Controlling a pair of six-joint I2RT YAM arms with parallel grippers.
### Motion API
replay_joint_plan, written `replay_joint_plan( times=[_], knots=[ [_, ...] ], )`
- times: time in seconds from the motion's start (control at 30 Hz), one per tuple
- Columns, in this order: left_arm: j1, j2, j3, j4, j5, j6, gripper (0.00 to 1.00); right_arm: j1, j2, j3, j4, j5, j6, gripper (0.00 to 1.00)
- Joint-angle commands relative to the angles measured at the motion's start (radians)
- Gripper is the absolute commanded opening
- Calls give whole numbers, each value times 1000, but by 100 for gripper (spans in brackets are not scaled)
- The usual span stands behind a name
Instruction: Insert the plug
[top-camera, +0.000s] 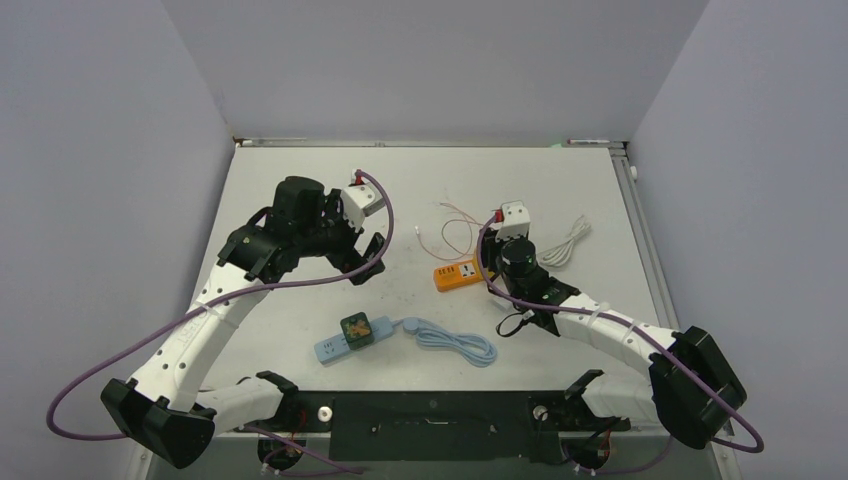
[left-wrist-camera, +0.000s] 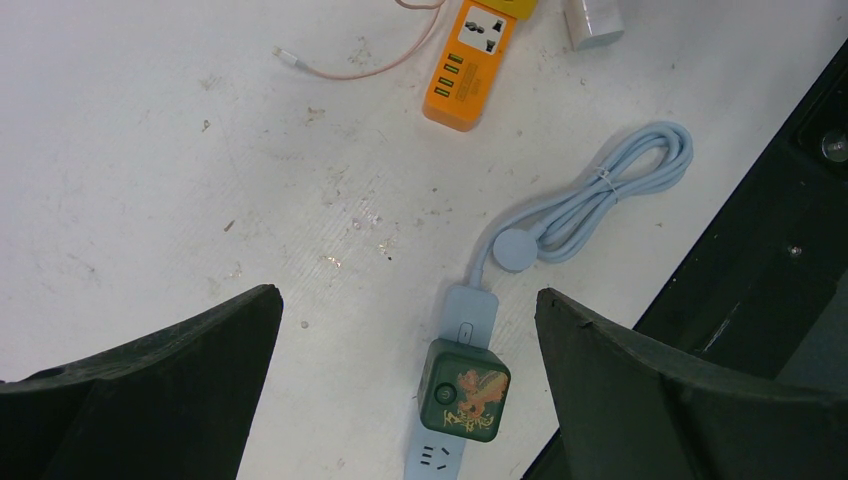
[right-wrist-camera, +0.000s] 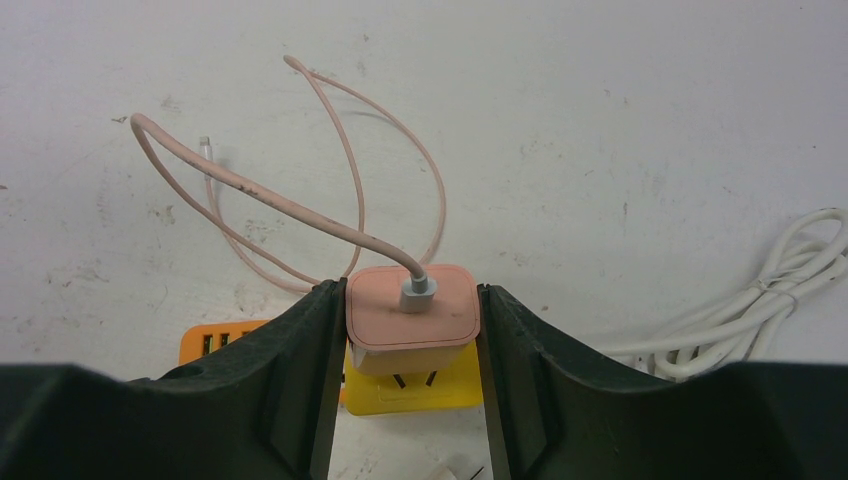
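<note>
Over on the right: gripping the pink plug (right-wrist-camera: 410, 320) in the right hand (right-wrist-camera: 410, 300), pinched tight from both sides, with the pink cable (right-wrist-camera: 250, 190) looping off its top toward the far left. Held right over the yellow end of the orange power strip (right-wrist-camera: 410, 392); seated or not, impossible to tell. Just to the right, a coiled white cord (right-wrist-camera: 770, 300). On the left: hovering with the left hand (left-wrist-camera: 405, 300) spread wide, holding nothing, above the blue power strip (left-wrist-camera: 468, 310), with a green cube (left-wrist-camera: 465, 388) plugged into it and a blue cord (left-wrist-camera: 600, 195) coiled on the white surface (left-wrist-camera: 150, 150).
</note>
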Motion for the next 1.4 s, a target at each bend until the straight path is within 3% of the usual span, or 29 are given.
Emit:
replay_joint_plan(
  times=[0.0, 0.4, 1.03, 1.37],
  knots=[
    [10, -8, 10, 13, 14, -14, 97, 15, -5, -19, -14, 31, 12, 5],
    [10, -9, 4, 18, 18, -18, 97, 15, -56, 23, -32, 45, -19, 5],
    [15, -14, 1, 15, 20, -20, 97, 2, 22, 45, 53, 27, -58, 5],
    [19, -14, -6, 15, 26, -20, 97, -8, -11, 32, 36, 42, -70, 5]
  ],
)
